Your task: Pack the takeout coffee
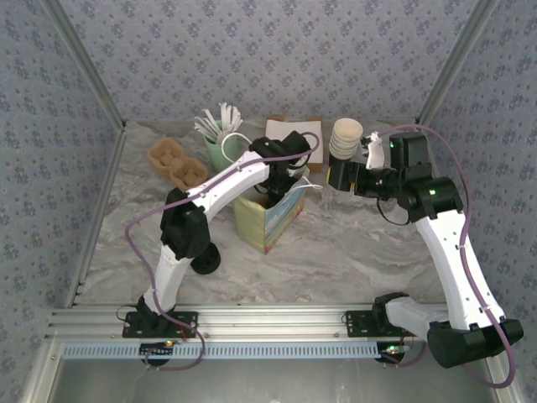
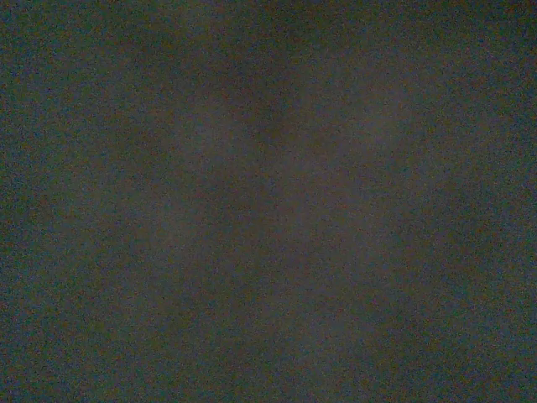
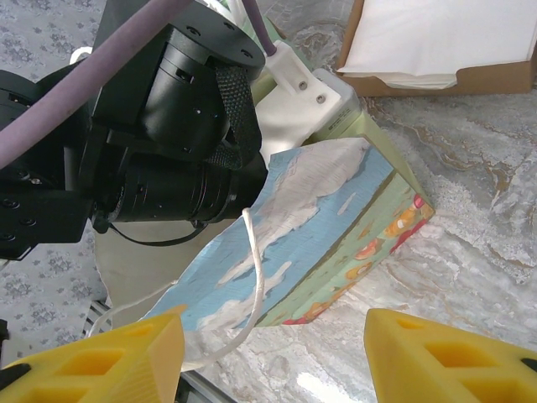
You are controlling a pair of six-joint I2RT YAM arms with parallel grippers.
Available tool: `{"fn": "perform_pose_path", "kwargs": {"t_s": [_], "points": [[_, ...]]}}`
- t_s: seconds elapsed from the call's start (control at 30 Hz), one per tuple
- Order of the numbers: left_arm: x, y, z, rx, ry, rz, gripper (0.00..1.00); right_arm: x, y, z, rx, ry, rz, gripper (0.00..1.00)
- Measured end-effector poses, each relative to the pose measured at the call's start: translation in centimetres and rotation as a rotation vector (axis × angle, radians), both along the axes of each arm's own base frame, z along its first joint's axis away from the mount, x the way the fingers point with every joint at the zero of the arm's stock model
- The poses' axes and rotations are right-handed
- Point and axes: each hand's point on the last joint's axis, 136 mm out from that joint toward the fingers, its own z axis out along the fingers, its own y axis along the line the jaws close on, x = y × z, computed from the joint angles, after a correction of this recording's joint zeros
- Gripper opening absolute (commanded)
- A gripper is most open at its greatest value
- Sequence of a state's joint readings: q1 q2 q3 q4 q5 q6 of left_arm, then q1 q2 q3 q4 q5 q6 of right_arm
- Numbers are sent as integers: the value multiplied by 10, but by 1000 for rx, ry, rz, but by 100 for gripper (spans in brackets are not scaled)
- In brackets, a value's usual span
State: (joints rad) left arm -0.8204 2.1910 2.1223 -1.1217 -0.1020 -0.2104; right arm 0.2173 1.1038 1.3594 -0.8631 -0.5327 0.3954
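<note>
**Top view.** Left arm reaches over the table, and its wrist dips into the mouth of the bag. The left tool is down inside, with its jaws hidden by the bag walls, so I cannot tell whether it is open or gripping. Coffee is hidden too. My guess is that it is in the bag with that tool. Right tool sits just beside the bag's right rim, near the handle. Cup stack stands close behind it.

**Left wrist view.** Dark throughout and nothing legible, which fits a camera that is down in the bag.

**Right wrist view.** Right tool is open and holding nothing, its yellow fingertips wide apart. The bag's upper face is creased where it meets the wrist. The string handle hangs loose between the fingertips.

**Step, as judged:** seat the coffee on the bag floor.
- Lower it straight and upright, and release only once the base bears.
- Lift the left tool out vertically so the wrist does not drag the wall.
- Pinch the rim with the right tool rather than the string, to steady the bag.

**Risks:**
- The bag may tip as the arm leaves.
- The right tool may nudge the cup stack.
</note>
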Motion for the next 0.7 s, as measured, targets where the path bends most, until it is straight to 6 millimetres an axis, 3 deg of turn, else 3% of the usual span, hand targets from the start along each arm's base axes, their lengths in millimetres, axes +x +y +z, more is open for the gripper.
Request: {"fn": "perform_pose_path", "kwargs": {"t_s": [0.4,0.7], "points": [[-7,8,15,27,22,6,79,0,1,1,3,-3,2,61],[-6,12,47,21,-14,16,86,0,1,1,5,-4,4,61]]}}
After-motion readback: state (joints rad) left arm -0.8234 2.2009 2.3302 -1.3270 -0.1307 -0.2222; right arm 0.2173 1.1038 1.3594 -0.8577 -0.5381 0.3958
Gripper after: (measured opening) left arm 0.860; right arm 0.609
